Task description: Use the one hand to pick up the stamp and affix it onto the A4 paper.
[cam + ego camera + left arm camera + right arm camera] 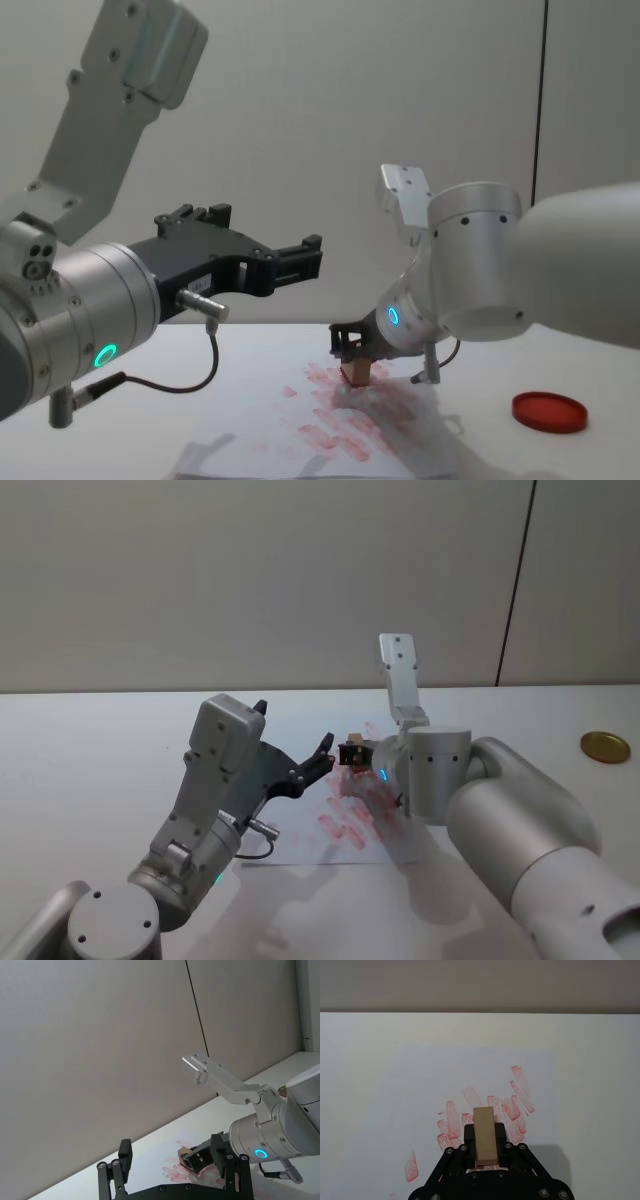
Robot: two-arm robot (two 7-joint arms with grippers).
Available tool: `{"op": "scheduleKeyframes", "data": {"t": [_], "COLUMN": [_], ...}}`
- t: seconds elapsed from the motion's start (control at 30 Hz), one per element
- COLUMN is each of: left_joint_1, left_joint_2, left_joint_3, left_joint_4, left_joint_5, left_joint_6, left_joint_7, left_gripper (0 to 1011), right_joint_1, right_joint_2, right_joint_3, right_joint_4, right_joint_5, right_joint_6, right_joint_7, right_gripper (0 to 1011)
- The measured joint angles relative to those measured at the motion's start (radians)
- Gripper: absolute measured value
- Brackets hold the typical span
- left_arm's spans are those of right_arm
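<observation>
The right hand (352, 357) was clamped on the stamp (484, 1139), its two black fingers pressed against opposite sides of the tan wooden block. The block stood nearly upright over the A4 paper (410, 1085), above the middle of the sheet where the red prints (352, 815) lay thickest. In the chest view the stamp's reddened lower end sat right at the sheet among those prints. Whether it actually touched the paper or hung just clear of it could not be told. A blue ring light glowed on the white-grey wrist just behind the hand.

The left hand (171, 1146) hovered above the paper's left part, well clear of the sheet. Its fingers were spread apart with nothing between them, and they pointed toward the stamp from near it without touching. A green ring light showed on that arm's silver barrel.

The paper lay flat on the white bench (100, 740). A round ink pad (549, 411) rested on the bench well apart from the paper, off to its right.
</observation>
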Motion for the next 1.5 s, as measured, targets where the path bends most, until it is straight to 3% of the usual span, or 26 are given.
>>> {"op": "scheduleKeyframes", "data": {"t": [0.83, 1.07, 1.5], "left_joint_1": [0.000, 0.000, 0.000], "left_joint_2": [0.000, 0.000, 0.000], "left_joint_3": [0.000, 0.000, 0.000], "left_joint_4": [0.000, 0.000, 0.000], "left_joint_5": [0.000, 0.000, 0.000], "left_joint_6": [0.000, 0.000, 0.000], "left_joint_7": [0.000, 0.000, 0.000], "left_gripper": [993, 993, 993], "right_joint_1": [0.050, 0.008, -0.139], "right_joint_2": [-0.015, -0.005, 0.036], "right_joint_3": [0.015, 0.006, -0.015], "right_joint_4": [0.085, -0.002, -0.359], "right_joint_5": [-0.011, -0.030, -0.076], "right_joint_6": [0.011, 0.008, 0.036], "right_joint_7": [0.002, -0.007, -0.024], "right_gripper": [224, 223, 224]}}
